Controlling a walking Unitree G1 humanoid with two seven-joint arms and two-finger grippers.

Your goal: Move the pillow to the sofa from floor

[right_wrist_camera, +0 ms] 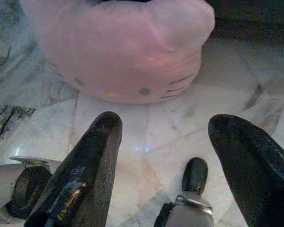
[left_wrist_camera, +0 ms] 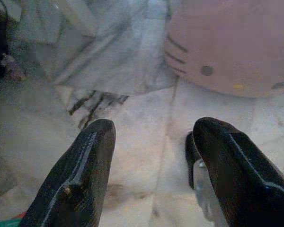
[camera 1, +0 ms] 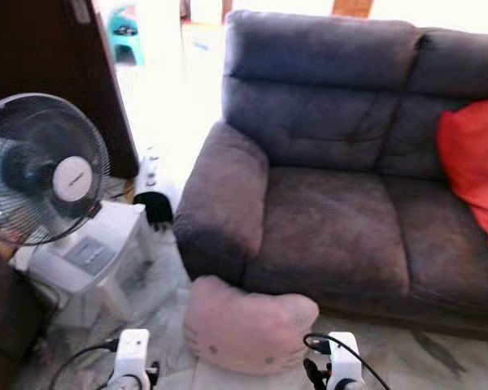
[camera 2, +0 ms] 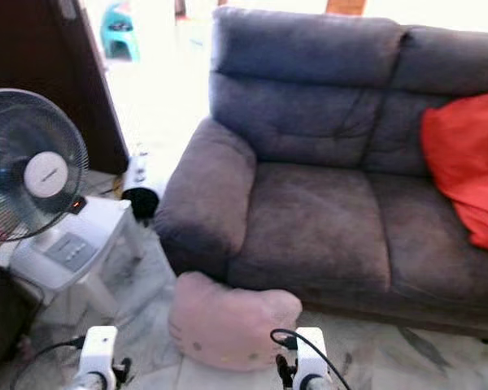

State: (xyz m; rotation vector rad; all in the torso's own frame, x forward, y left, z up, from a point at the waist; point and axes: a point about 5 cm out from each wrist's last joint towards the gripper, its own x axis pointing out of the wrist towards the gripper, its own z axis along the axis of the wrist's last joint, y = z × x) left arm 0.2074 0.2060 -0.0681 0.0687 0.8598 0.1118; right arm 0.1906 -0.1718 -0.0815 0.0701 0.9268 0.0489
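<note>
The pink cat-faced pillow lies on the marble floor at the lower middle of the frame, pushed up against the front of the grey sofa just below its left armrest, so it probably has to go up and over the seat edge right behind it. Both arms reach in from the bottom edge, one either side of the pillow, which looks to me like a set-up for a two-sided squeeze on something too bulky for one tool. The left tool hangs low over the tiles with its black fingers well apart and nothing between them, the pillow just ahead; the right tool is spread the same way, also empty, facing the pillow's whiskered side. On the seat's right end an orange-red cushion takes up room, but the nearer seat cushion is bare. At the left of the frame a standing fan sits on a white stool, near enough that I'd watch the left arm's swing.
</note>
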